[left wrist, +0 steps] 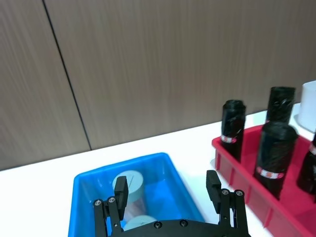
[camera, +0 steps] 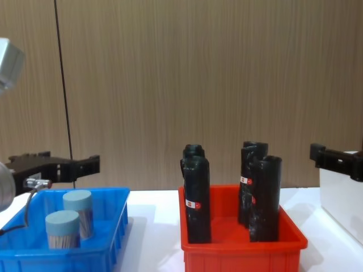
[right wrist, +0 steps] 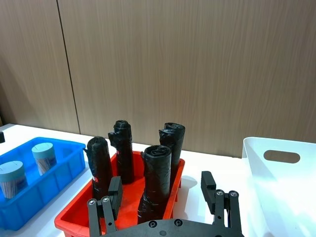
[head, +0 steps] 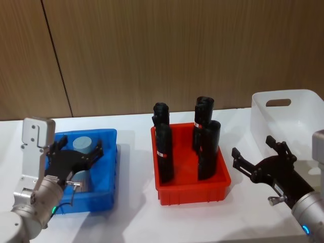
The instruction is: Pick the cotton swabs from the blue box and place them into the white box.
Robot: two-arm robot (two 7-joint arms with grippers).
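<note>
Swabs (camera: 77, 211): two stand in the blue box (head: 109, 136), below the left gripper (head: 79, 148), its fingers spread and empty. The right gripper (head: 253, 147), also spread, hovers by the white box (head: 304, 114). Descending off-centre, a finger could topple one or hit its neighbour.

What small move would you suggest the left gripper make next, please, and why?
I would likely lower the left gripper straight down over the farther swab tub: it hangs open above the blue box, clear of both upright tubs. The right gripper hangs open beside the white box.
</note>
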